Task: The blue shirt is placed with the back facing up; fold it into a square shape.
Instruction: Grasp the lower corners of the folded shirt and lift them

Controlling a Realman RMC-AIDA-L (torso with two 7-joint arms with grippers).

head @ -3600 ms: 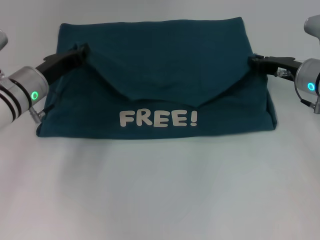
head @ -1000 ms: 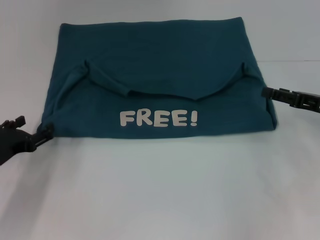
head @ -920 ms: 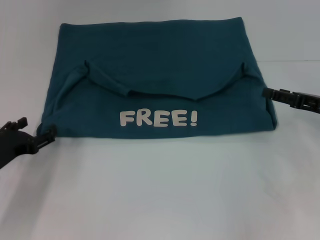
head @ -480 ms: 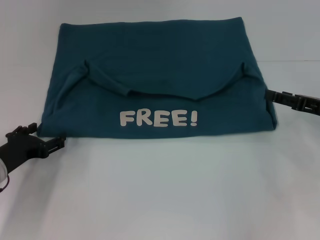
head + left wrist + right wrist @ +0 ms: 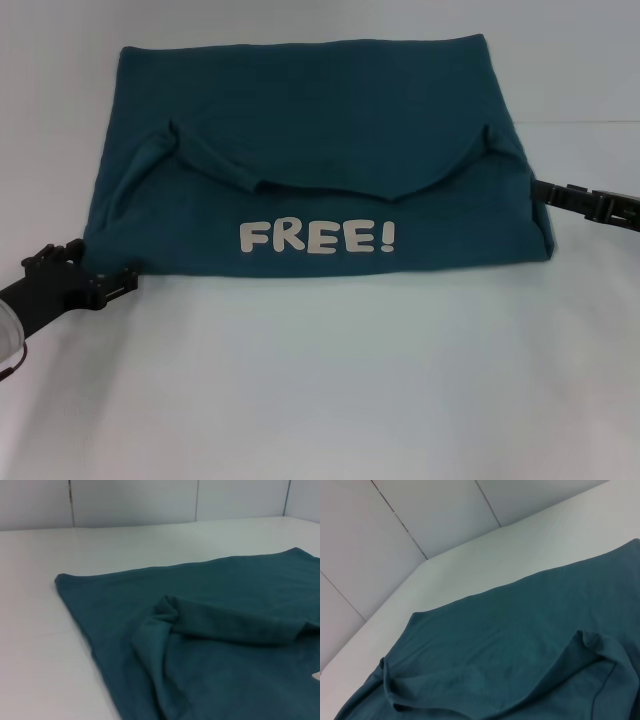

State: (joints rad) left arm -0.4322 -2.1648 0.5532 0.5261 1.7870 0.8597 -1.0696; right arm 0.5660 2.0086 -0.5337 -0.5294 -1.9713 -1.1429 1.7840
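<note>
The blue shirt (image 5: 310,110) lies folded on the white table, its near flap turned up so the white "FREE!" lettering (image 5: 316,237) shows. My left gripper (image 5: 104,262) is open at the shirt's near-left corner, one finger (image 5: 62,253) on the outer side and the other finger (image 5: 122,277) along the near edge. My right gripper (image 5: 534,187) reaches in from the right, its tip touching the shirt's right edge. The left wrist view shows the teal cloth (image 5: 215,645) with a folded ridge; the right wrist view shows the same cloth (image 5: 500,645).
White table (image 5: 330,380) stretches wide in front of the shirt. Pale wall panels (image 5: 395,525) stand behind the table's far edge.
My left gripper has come down to the table and toward the near side until its fingers straddle the shirt's near-left corner. The right gripper has moved toward the near side. The flap they held now lies released on the shirt.
</note>
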